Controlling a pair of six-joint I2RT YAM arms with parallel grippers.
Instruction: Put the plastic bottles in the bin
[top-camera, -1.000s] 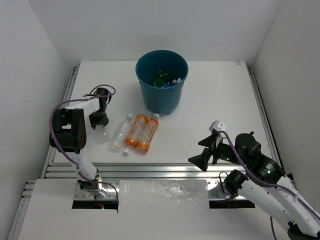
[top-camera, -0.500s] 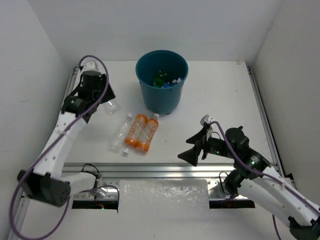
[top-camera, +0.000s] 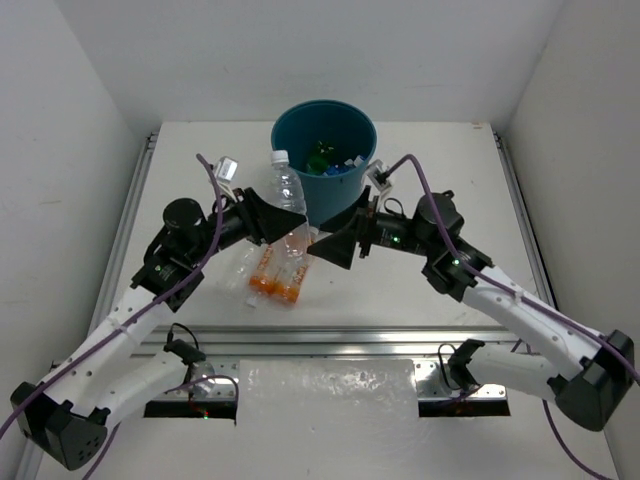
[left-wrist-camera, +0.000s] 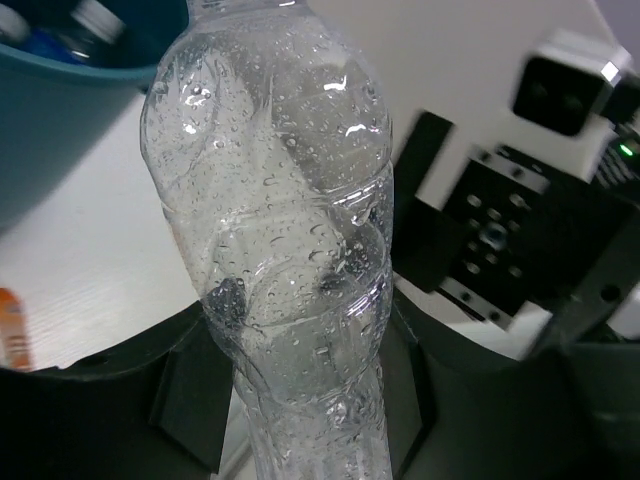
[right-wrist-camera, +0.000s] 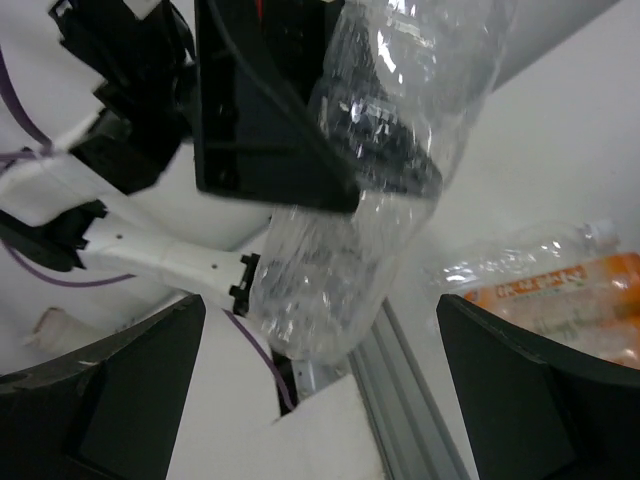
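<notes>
My left claw (top-camera: 288, 222) is clamped on the lower body of a clear bottle (top-camera: 287, 190), which stands upright with its white cap up, just near of the bin (top-camera: 330, 205). My right claw (top-camera: 336, 238) is spread wide just right of that bottle and grips nothing. The held bottle has no label, only droplets. Two orange bottles (top-camera: 282, 268) lie side by side on the white table (top-camera: 450, 170); their labels carry white lettering I cannot read. A green bottle (top-camera: 320, 155) shows inside the bin. Plain white walls (top-camera: 300, 50) enclose the table.
</notes>
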